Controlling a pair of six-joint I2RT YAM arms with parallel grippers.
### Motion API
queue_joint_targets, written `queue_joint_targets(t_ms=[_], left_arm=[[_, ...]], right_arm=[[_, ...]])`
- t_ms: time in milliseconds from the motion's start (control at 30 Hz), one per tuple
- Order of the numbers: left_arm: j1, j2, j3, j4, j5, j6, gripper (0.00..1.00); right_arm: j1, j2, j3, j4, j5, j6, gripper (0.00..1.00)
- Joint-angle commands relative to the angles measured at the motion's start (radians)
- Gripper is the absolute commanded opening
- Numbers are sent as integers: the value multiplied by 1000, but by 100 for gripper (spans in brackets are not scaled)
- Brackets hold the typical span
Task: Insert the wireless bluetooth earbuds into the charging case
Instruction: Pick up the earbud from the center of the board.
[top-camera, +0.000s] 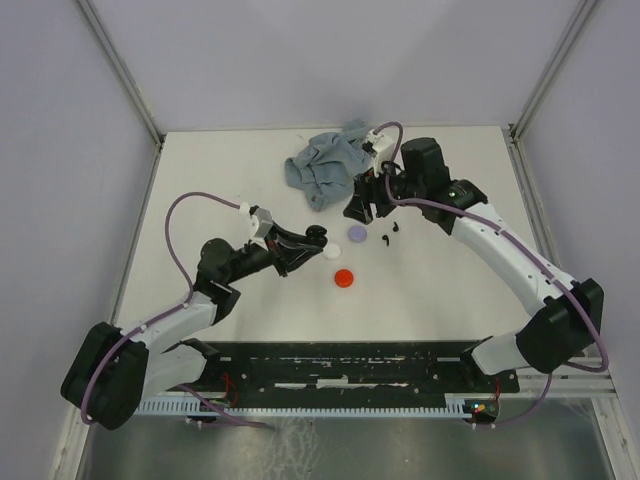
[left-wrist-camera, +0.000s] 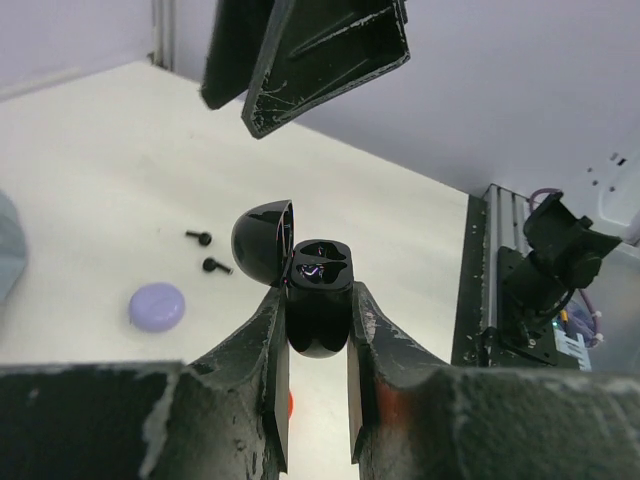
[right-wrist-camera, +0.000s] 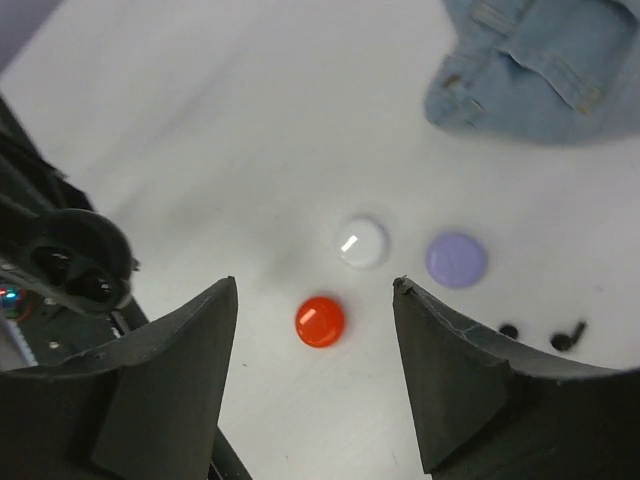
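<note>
White table (top-camera: 200, 180): black earbuds (left-wrist-camera: 214, 265) lie just right of the lilac disc (top-camera: 356, 233). Your left gripper (left-wrist-camera: 318, 310) clamps the open charging case (left-wrist-camera: 320, 272); the right gripper (right-wrist-camera: 315, 290) hangs with jaws apart. Lower it squarely over one bud.

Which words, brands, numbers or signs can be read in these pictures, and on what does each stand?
None can be read.
The charging case, red disc, white disc, lilac disc and blue cloth bear no lettering.
Dark marks on the white part at the left wrist view's right edge are too small to read.
</note>
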Motion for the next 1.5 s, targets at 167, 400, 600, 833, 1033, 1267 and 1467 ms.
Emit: queue_joint_targets(t_ms=[167,400,600,833,1033,1267,1467], left_arm=[[21,-52,-30,-184,-241,73,3],[24,-119,-36,-335,-283,123,3],[24,-127,-18,-401,-290,160,3],[24,-111,-13,-407,-283,170,3],[24,-101,-9,-410,-278,174,3],[24,-93,-5,-406,-273,172,3],[25,-82,-3,-391,-263,163,3]], right_arm=[[-17,209,118,-360,530,-63,72],[-19,388,195,-420,656,27,70],[-26,519,256,-418,688,87,64],[-34,634,325,-448,694,142,58],[-40,701,353,-461,695,158,53],[-56,736,346,-478,672,161,46],[-66,731,298,-472,643,163,37]])
